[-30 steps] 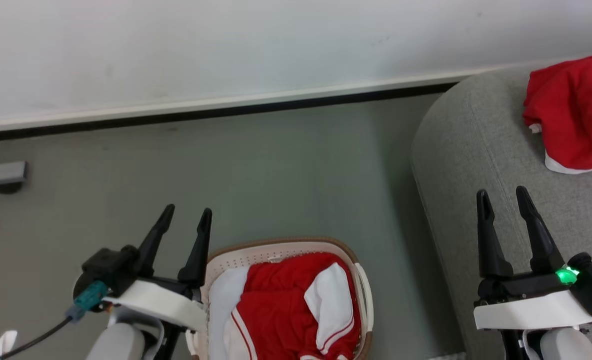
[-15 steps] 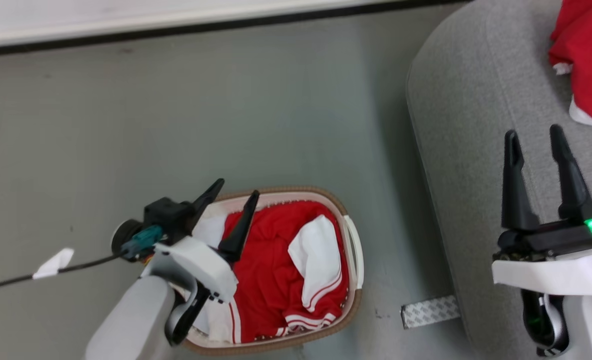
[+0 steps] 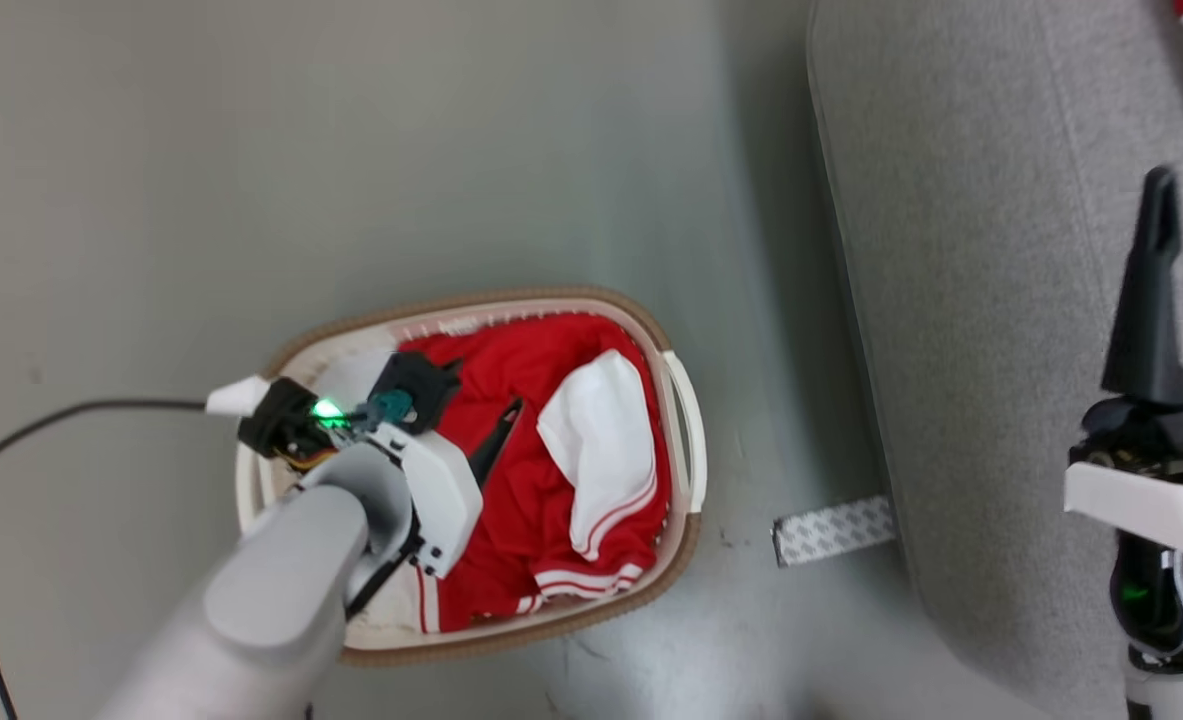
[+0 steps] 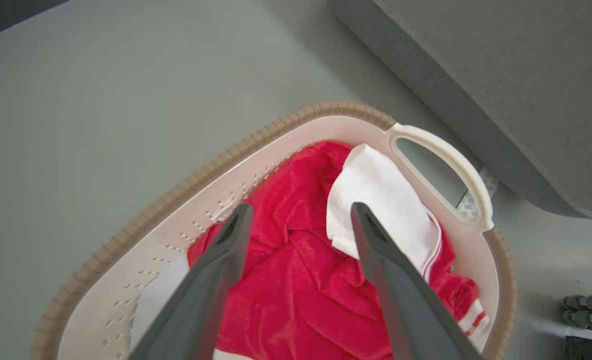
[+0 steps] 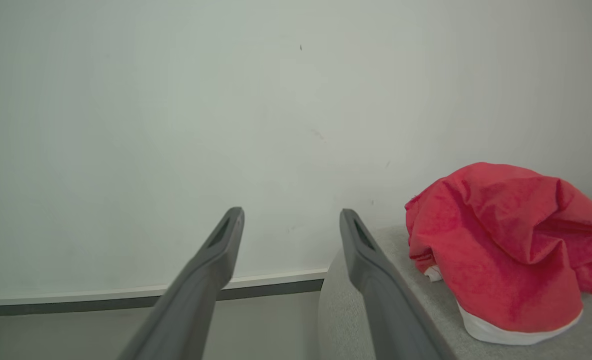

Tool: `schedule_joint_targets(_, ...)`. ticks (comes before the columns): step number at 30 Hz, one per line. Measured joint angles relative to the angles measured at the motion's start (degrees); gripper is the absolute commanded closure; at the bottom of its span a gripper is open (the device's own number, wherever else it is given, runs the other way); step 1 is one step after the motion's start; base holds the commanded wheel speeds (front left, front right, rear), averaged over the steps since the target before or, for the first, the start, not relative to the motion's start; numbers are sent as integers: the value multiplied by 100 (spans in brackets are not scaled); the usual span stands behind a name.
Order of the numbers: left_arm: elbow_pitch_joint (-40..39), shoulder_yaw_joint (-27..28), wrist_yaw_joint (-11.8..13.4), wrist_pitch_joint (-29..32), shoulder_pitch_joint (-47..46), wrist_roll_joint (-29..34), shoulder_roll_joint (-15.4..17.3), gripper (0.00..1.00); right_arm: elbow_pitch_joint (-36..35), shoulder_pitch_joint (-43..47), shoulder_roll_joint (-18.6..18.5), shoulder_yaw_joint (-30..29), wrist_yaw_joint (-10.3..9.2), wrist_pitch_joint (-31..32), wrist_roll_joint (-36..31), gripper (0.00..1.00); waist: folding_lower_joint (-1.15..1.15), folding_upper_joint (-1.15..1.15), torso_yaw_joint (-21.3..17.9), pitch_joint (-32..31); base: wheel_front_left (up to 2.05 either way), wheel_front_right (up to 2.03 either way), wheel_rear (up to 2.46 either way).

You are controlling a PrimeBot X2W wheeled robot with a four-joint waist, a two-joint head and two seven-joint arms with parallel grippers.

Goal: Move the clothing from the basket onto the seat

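Observation:
The basket (image 3: 551, 298) stands on the floor left of the seat (image 3: 971, 250). In it lies the clothing (image 3: 551, 370), crumpled red fabric with a white panel (image 3: 601, 440) and striped hems. My left gripper (image 4: 298, 212) hangs over the basket and points down at the clothing (image 4: 301, 285). It is open, with red fabric showing between its fingers and nothing gripped. The head view shows one of its dark fingers (image 3: 496, 445). My right gripper (image 5: 290, 215) is open and empty above the seat's edge (image 5: 376, 310). A second red garment (image 5: 501, 240) lies on the seat.
A grey patch of tape (image 3: 831, 530) is stuck to the floor between basket and seat. A black cable (image 3: 11, 450) trails left from my left wrist. A pale wall (image 5: 175, 125) with a dark baseboard (image 5: 125, 300) stands behind the seat.
The head camera has tilted down. My left arm has swung in from beside the basket to above it, fingers now pointing into the clothing. Both grippers have stayed open.

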Motion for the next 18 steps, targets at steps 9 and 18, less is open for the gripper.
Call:
schedule_joint_targets(9,1106,-1109,0,403,-764,454,190,0,-539,-247,0,-43,0,0,119,0,0,0,-128,712,0,0,0)
schedule_joint_targets(18,1862,-2073,0,683,-1282,493,254,0,-761,-268,1,21,0,0,75,0,0,0,-285,1195,0,0,0)
